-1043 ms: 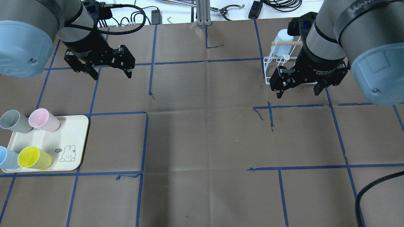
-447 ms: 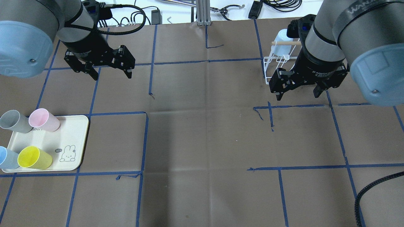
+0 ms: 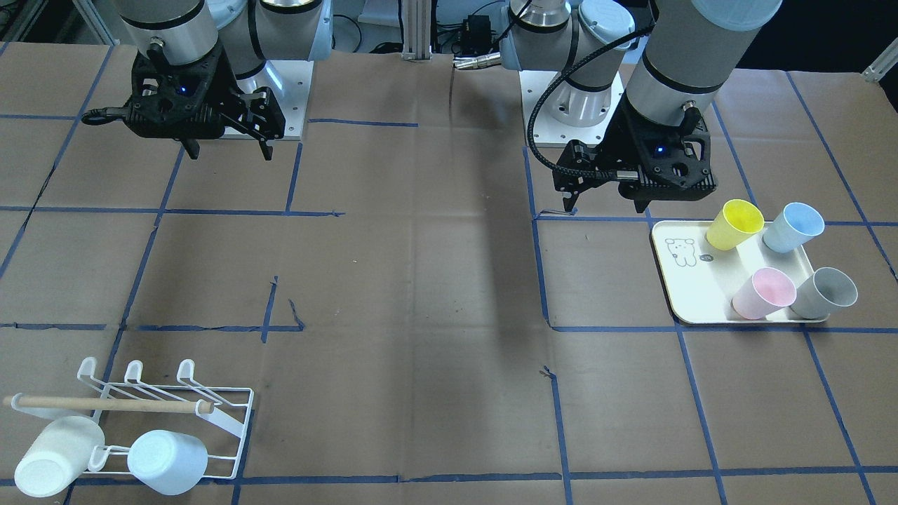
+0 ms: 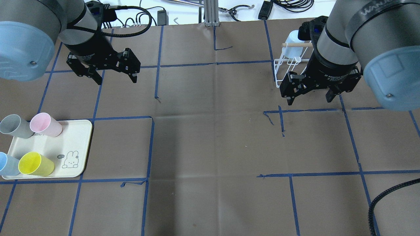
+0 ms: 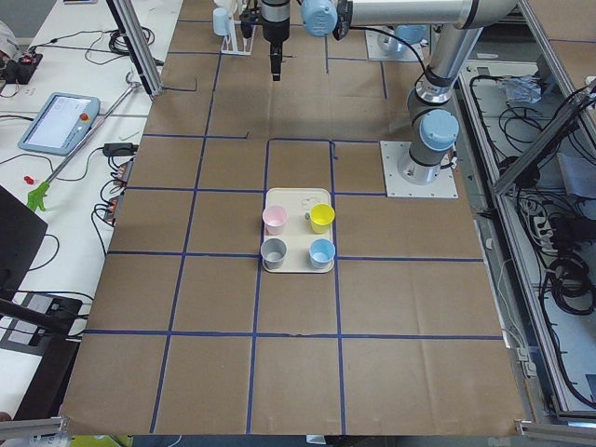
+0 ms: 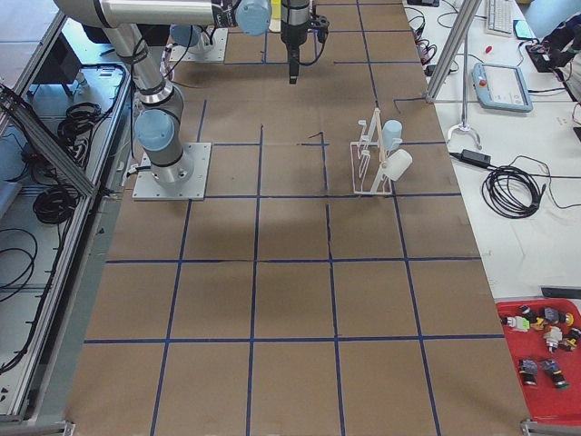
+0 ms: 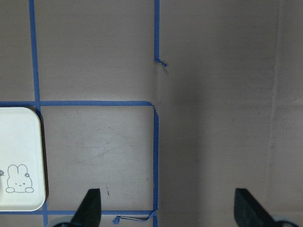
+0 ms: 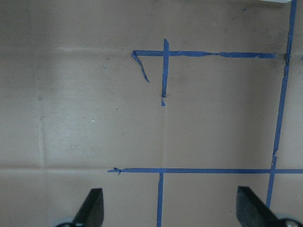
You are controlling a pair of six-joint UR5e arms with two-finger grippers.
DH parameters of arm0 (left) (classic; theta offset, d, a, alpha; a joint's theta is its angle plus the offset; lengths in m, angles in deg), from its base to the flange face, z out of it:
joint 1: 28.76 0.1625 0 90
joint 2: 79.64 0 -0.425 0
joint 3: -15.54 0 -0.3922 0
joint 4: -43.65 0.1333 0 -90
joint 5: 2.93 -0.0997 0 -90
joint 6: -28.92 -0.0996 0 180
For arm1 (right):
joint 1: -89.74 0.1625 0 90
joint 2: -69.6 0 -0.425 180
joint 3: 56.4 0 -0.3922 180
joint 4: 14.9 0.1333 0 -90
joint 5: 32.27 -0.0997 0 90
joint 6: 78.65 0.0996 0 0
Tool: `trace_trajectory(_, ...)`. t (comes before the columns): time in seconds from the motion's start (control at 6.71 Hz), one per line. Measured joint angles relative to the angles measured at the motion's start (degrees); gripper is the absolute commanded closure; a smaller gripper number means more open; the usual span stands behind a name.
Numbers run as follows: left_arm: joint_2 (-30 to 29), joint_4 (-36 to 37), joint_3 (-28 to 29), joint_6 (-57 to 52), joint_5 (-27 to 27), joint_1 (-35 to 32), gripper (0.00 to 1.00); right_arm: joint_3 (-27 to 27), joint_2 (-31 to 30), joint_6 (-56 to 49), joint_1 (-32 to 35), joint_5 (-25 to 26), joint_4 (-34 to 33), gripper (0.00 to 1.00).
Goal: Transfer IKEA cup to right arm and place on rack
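Four cups stand on a cream tray at my left: grey, pink, blue and yellow. The white wire rack with a wooden dowel stands at my far right and holds a pale blue cup and a white cup. My left gripper is open and empty, above the table to the right of the tray. My right gripper is open and empty, just on the near side of the rack.
Blue tape lines grid the brown paper table. Cables and tools lie past the far edge. A black cable loops in at the near right. A teach pendant lies off the table.
My right gripper has drifted slightly towards me, a little farther from the rack, still open. The left arm, cups and rack have not moved.
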Motion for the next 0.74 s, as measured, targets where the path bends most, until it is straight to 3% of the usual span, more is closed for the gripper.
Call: trace_trajectory(0.74,0.10,-0.85,0.00,0.08,0.03,-0.05,0.00,0.01,-0.16,0.01,0.00,0.51,-0.04,0.00)
